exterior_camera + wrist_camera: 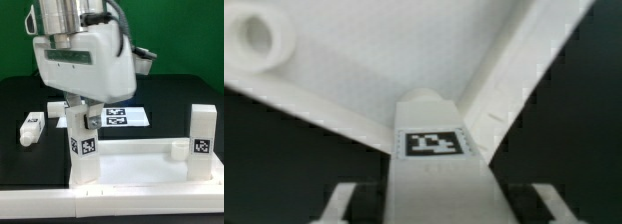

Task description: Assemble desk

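1. Wrist view: gripper [438, 205] jaws closed on upright tagged leg [432, 150], dark table either side.
2. Exterior view: that leg stands at desk top [140, 165] corner, view's left; second leg [203, 132] upright at right.
3. Loose leg [32, 125] lies on black table [12, 100], well apart.

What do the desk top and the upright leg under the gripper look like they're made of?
Desk top: seemingly moulded white plastic, smooth, slightly glossy; rim and corner hole look formed in one piece. Leg: likely the same white plastic, duller; its black-and-white tag looks like a printed sticker.
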Controlling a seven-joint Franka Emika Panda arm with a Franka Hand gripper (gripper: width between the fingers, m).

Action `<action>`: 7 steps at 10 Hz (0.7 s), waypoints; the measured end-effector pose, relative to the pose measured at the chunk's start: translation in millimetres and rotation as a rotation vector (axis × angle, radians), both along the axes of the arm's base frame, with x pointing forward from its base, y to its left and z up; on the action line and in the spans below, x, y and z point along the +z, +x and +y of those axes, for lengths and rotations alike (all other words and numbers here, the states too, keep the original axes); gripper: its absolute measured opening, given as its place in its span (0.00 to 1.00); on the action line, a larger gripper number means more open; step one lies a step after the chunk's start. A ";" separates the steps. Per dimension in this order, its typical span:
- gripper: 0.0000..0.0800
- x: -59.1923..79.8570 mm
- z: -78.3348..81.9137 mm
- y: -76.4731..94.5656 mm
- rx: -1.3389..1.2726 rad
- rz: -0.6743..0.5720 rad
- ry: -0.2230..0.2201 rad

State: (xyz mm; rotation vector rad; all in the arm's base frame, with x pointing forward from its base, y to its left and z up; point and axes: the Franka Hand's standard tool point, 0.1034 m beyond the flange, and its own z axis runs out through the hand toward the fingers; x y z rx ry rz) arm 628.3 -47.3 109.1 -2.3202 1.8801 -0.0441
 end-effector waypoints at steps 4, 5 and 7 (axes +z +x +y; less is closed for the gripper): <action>0.36 -1.1 4.9 1.7 -0.301 0.020 0.041; 0.36 -1.2 5.1 1.6 -0.269 0.017 0.037; 0.60 -1.4 3.9 0.0 -0.094 0.008 0.021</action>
